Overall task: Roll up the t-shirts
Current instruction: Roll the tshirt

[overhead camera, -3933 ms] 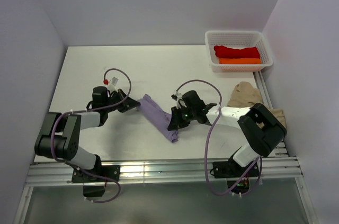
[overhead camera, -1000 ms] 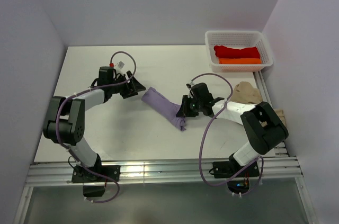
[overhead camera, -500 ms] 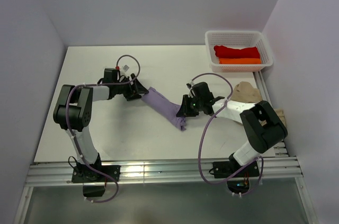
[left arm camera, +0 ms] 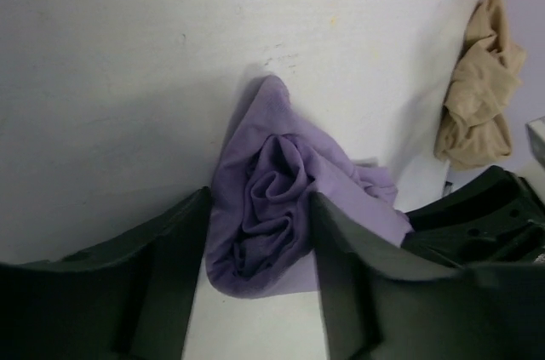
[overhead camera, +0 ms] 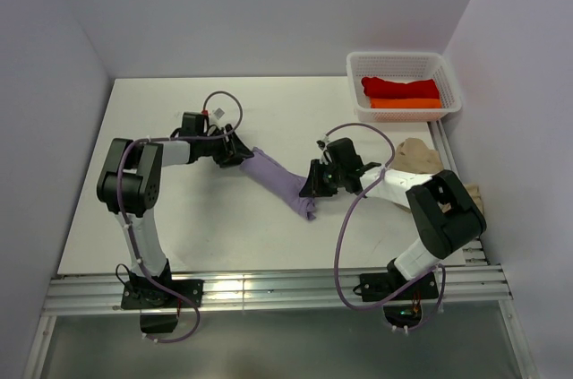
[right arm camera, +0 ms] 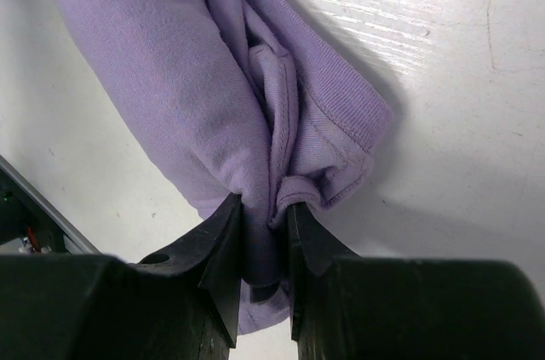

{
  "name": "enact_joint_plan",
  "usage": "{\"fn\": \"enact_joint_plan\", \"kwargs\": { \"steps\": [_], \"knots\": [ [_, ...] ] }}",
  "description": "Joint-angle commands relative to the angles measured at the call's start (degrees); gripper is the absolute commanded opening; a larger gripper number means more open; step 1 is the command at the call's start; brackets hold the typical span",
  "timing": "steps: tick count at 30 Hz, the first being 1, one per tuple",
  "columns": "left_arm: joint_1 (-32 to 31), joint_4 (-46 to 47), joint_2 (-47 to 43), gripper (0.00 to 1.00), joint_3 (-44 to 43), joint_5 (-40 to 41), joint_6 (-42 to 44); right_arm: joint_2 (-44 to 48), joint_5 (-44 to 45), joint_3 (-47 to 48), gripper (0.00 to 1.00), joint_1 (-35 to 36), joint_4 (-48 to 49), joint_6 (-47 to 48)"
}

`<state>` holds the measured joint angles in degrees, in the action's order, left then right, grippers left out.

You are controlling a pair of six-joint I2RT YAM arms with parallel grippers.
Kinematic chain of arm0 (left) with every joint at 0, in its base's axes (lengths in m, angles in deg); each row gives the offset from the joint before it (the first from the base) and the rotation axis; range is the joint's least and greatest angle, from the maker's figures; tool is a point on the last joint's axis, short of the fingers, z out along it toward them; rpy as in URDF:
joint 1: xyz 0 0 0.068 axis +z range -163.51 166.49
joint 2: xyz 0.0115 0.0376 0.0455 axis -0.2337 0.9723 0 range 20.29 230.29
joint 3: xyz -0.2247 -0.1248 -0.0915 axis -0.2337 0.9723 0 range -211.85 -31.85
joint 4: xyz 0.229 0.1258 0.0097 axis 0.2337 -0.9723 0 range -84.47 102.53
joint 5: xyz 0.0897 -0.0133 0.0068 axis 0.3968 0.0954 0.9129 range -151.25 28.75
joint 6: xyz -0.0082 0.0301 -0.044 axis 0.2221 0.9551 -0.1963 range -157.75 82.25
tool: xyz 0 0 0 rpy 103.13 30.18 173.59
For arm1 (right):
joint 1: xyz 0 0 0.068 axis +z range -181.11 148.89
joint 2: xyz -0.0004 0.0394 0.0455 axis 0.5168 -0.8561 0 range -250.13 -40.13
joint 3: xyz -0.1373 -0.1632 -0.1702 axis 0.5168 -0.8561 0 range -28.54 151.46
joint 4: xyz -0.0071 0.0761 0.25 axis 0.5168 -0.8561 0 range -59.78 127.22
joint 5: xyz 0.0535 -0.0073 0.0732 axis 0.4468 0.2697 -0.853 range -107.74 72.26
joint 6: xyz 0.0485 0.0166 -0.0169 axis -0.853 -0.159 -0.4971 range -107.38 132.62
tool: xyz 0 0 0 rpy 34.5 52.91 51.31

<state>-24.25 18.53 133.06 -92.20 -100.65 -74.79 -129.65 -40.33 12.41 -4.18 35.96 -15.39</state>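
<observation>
Though rolled, t-shirt (right arm camera: 196, 79) in right pincer (right arm camera: 264, 237).

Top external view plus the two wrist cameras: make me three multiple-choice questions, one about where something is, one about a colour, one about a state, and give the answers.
1. Where do the red t-shirt and orange t-shirt lie?
A. Draped over the left arm.
B. On the floor.
C. In the white basket.

2. What colour is the rolled t-shirt?
A. Lavender.
B. Green.
C. Black.

3. How does the right gripper stand?
A. Wide open, holding nothing.
B. Shut on the rolled t-shirt's end.
C. Gripping the basket rim.

Answers:
1 C, both sit side by side inside the basket at the far right corner.
2 A, both wrist views show it pale purple.
3 B, the right wrist view shows it pinching the cloth.
</observation>
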Motion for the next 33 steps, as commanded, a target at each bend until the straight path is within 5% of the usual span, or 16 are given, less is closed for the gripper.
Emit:
{"fn": "enact_joint_plan", "kwargs": {
  "steps": [1,12,15,33],
  "knots": [
    [-1.4,-7.3,3.9,0.54,2.6,5.6,3.1,-1.4,3.7,0.4,0.0,-1.1,-4.4,2.1],
    [-7.0,-3.0,4.4,0.18,2.0,4.7,0.4,-1.5,4.8,1.7,0.0,-1.4,-5.7,2.3],
    [-8.0,-2.0,2.1,0.0,3.7,7.0,-0.6,-1.4,5.8,2.1,0.0,-1.4,-6.4,2.0],
    [-9.6,-5.2,-26.2,0.0,10.0,22.3,-7.1,3.6,9.5,11.5,0.0,-3.0,-16.7,4.2]
  ]
}}
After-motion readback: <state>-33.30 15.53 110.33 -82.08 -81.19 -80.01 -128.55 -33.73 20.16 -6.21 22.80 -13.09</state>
